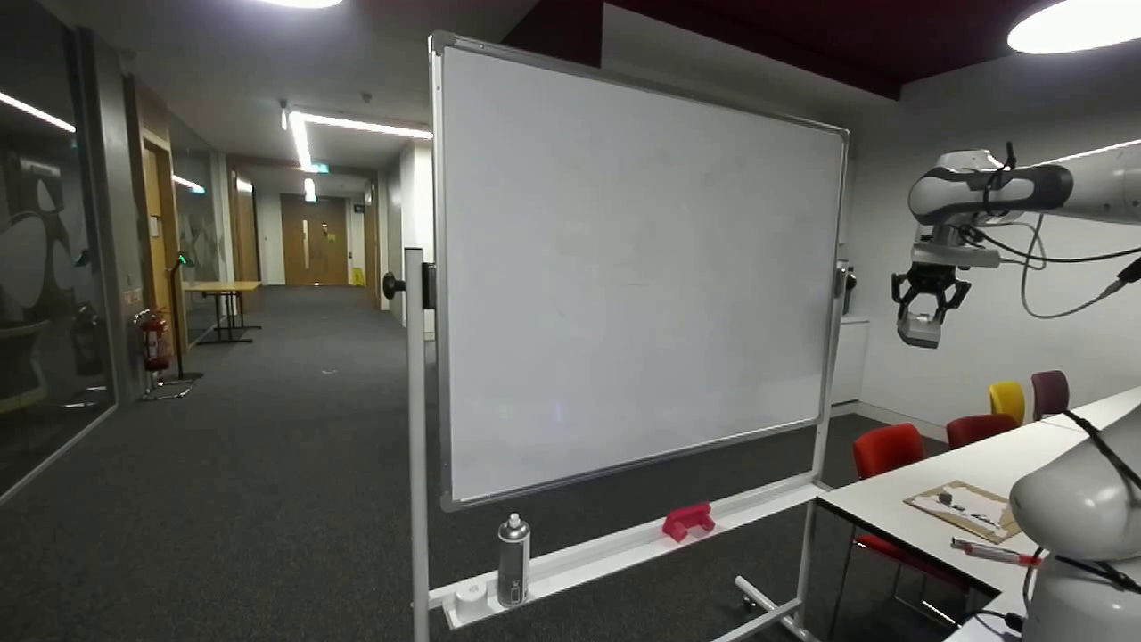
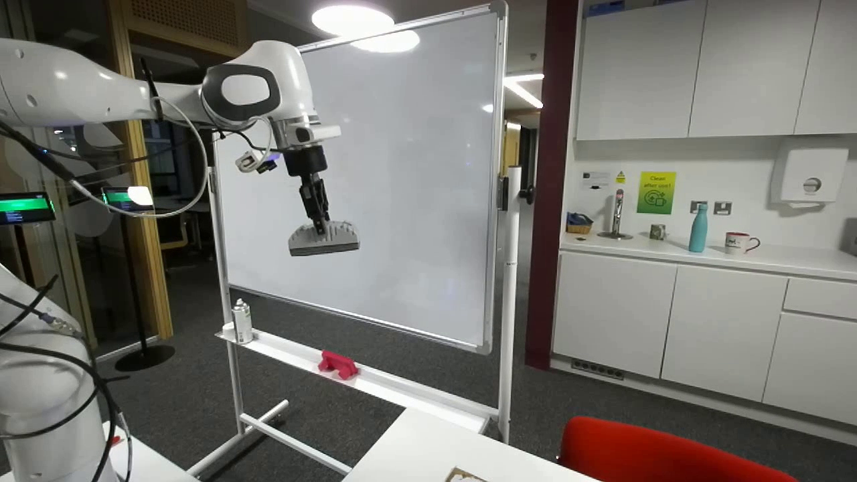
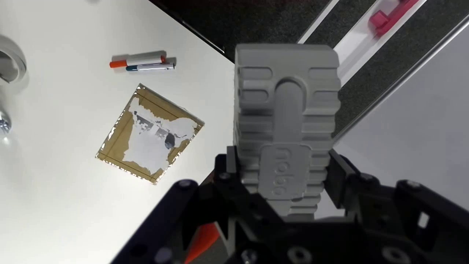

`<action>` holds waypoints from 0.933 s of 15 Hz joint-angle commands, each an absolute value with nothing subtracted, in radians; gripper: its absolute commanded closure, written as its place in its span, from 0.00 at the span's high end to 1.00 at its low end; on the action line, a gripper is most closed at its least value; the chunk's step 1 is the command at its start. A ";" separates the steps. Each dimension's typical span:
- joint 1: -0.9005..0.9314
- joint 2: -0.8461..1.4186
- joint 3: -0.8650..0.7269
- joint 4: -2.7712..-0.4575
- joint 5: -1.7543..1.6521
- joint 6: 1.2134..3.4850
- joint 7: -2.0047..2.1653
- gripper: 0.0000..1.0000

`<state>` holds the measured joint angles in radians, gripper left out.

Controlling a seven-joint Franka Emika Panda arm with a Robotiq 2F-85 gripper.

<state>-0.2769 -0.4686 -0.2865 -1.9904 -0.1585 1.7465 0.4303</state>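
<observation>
My gripper [image 1: 923, 314] is shut on a grey ribbed whiteboard eraser [image 1: 920, 333] marked "nobo". In the wrist view the eraser [image 3: 289, 117] sits between the two black fingers, its long side pointing away from the palm. The gripper points down and holds the eraser in the air, as both exterior views show. In an exterior view the eraser [image 2: 335, 239] appears in front of a large whiteboard [image 2: 402, 181]; contact with the board does not show. In an exterior view the gripper and eraser are right of the whiteboard [image 1: 637, 267], with a visible gap.
The board's ledge [image 1: 606, 563] bears a spray can [image 1: 514, 566], a white round item [image 1: 471, 599] and a red holder [image 1: 688, 521]. The white table [image 3: 66, 205] bears two markers [image 3: 141, 63], a torn cardboard pad [image 3: 113, 143] and a tape roll [image 3: 20, 62]. Red chair [image 2: 656, 448] beside it.
</observation>
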 commanded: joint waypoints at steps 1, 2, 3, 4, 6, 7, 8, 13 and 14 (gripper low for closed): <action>-0.313 -0.449 -0.273 -1.983 -0.140 1.750 0.412 0.57; -0.314 -0.440 -0.275 -1.979 -0.137 1.750 0.413 0.57; -0.313 -0.436 -0.273 -1.975 -0.136 1.750 0.413 0.57; -0.312 -0.433 -0.270 -1.972 -0.135 1.750 0.413 0.57; -0.311 -0.432 -0.268 -1.968 -0.135 1.750 0.414 0.57; -0.311 -0.432 -0.268 -1.967 -0.135 1.750 0.414 0.32; -0.310 -0.414 -0.271 -1.961 -0.129 1.764 0.419 0.32; -0.344 -0.237 -0.315 -1.903 -0.142 1.826 0.441 0.32; -0.350 -0.209 -0.323 -1.902 -0.141 1.855 0.438 0.32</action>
<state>-0.3184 -0.3261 -0.3071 -1.9614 -0.1482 1.8016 0.4388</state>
